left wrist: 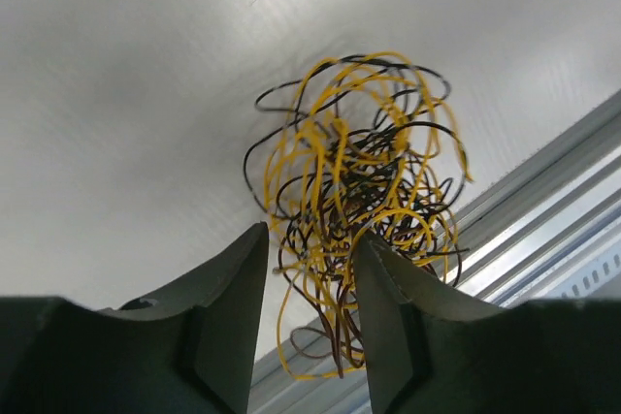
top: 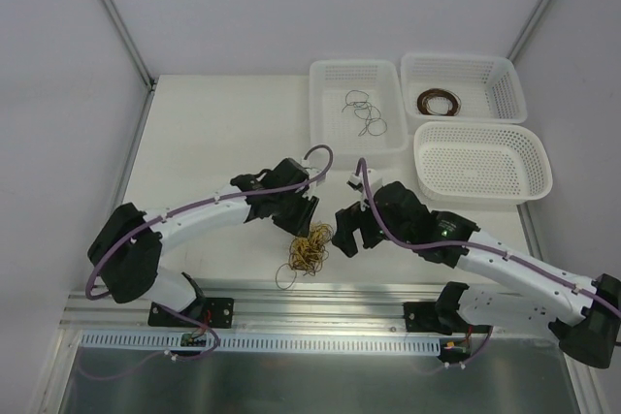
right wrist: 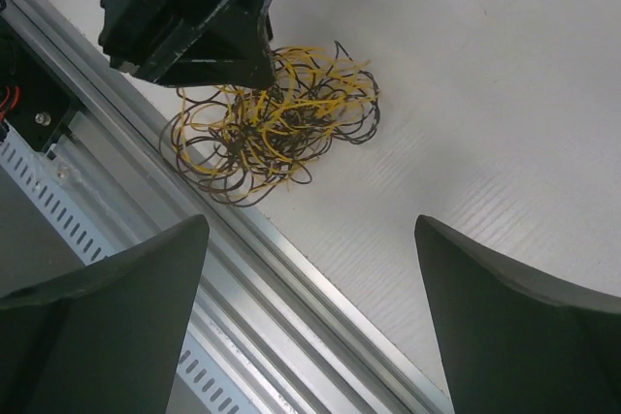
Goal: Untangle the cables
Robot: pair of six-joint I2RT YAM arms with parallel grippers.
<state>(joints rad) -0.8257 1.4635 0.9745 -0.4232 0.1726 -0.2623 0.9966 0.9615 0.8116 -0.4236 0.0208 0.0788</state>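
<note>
The cables form one tangle (top: 310,251) of thin yellow, black and dark brown curly wires on the white table, close to its near edge. My left gripper (top: 296,218) hangs just above the tangle's far left side. In the left wrist view the tangle (left wrist: 359,172) lies right ahead, and the left gripper (left wrist: 312,239) stands partly open with a few loose strands running through the gap, not pinched. My right gripper (top: 344,237) is to the right of the tangle. In the right wrist view it (right wrist: 310,225) stands wide open with nothing between its fingers, and the tangle (right wrist: 277,123) lies apart from it.
Three white baskets stand at the back right: one (top: 330,128) holds a few black wires (top: 364,111), one (top: 505,94) holds a dark brown coil (top: 439,102), and the nearest (top: 482,160) is bare. An aluminium rail (top: 310,293) runs along the near edge beside the tangle.
</note>
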